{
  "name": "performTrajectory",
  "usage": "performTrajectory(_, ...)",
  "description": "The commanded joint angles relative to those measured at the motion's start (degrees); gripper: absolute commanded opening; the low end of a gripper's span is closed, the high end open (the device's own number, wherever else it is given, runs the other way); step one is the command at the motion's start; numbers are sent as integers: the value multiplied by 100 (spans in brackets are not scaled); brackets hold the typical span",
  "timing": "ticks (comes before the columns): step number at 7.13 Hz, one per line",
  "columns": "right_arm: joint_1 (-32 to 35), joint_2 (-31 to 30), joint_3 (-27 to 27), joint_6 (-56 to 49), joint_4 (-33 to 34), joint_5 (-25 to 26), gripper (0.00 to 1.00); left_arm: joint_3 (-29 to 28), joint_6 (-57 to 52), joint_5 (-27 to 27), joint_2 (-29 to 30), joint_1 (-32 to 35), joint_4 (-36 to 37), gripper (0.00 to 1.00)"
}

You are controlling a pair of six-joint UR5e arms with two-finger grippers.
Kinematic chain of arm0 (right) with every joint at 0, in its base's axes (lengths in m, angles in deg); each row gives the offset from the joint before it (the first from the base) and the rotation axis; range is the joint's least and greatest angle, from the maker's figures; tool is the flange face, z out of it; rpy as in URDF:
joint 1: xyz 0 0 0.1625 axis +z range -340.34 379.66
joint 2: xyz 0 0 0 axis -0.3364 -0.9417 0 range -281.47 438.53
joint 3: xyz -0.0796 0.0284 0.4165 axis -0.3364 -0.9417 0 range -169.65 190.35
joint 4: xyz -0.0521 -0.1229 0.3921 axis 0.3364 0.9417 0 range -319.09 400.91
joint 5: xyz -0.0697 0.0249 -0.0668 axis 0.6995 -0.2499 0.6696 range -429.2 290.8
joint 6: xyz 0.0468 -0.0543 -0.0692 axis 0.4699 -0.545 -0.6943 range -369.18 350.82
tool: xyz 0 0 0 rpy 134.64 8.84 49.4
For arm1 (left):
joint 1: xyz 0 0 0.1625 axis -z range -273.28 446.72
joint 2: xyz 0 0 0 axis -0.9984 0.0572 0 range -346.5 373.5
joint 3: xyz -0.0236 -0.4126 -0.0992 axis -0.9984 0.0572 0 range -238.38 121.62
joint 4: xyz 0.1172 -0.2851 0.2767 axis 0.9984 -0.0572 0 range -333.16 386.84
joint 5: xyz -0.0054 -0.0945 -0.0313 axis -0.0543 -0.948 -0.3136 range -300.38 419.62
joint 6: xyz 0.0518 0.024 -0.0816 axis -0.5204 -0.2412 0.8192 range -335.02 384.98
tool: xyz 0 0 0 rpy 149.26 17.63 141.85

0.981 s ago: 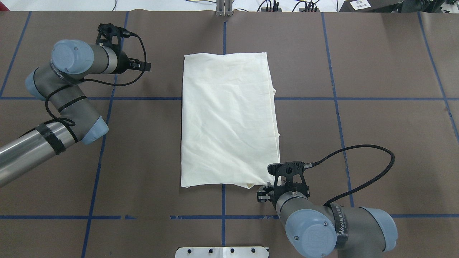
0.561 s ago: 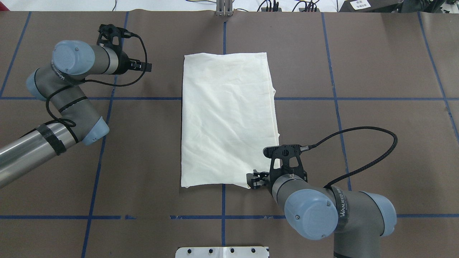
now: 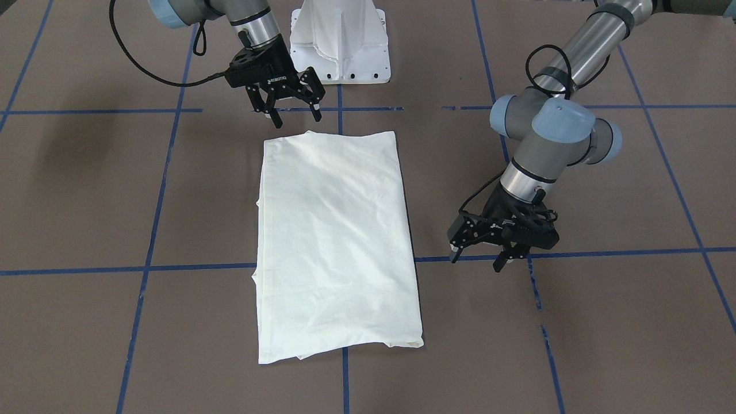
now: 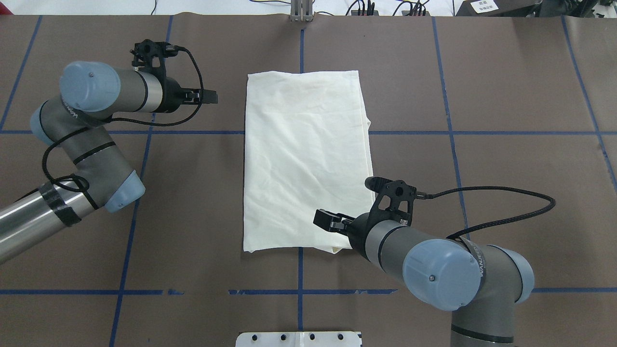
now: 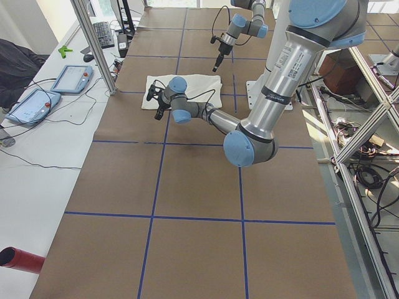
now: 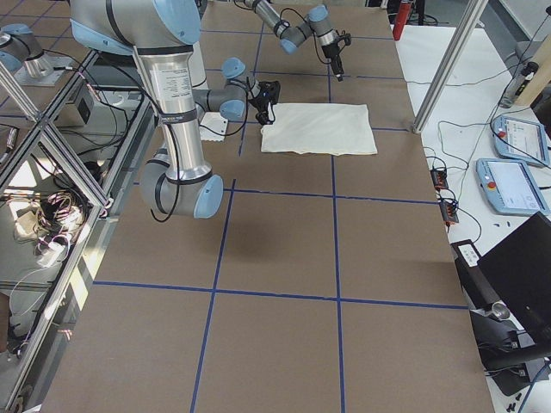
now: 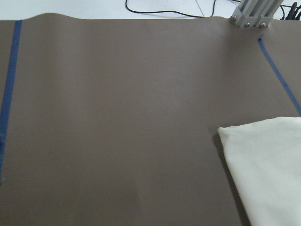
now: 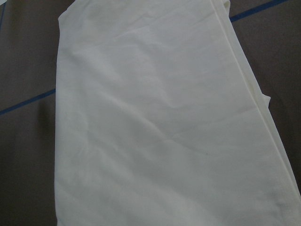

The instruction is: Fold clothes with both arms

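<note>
The shirt (image 4: 306, 159) lies flat in the middle of the desk (image 4: 506, 96), folded into a long rectangle with its plain cream side up (no print shows in any view). Its short ends face toward and away from the robot. Layered edges peek out along its right side and at the near right corner. Two blue tape lines run under the cloth.

The right end effector (image 3: 296, 117) hangs at the shirt's near right corner with its fingers spread and nothing between them. From the front it sits just short of the near hem, while from overhead it overlaps the corner. Whether a fingertip touches the cloth cannot be told. Its wrist camera looks along the shirt, which nearly fills that view.

The left end effector (image 3: 475, 260) is out beside the shirt's left edge and apart from it, over bare desk, with its fingers likewise spread and empty. Its wrist camera catches only the shirt's far left corner. The white base (image 3: 339, 40) stands at the robot's side of the desk.
</note>
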Motion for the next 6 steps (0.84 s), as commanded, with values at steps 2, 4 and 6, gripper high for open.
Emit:
performTrajectory(2, 181, -71, -2, 1111, -149, 72, 100, 2009, 2404, 502, -1165, -1193, -4, 100)
performTrajectory(4, 217, -80, -11, 1132, -149, 151, 100, 2243, 3601, 1801, -1325, -2352, 5, 100)
performTrajectory(6, 217, -97, -20, 1132, -149, 221, 100, 2015, 4376, 2861, -1325, -3148, 14, 87)
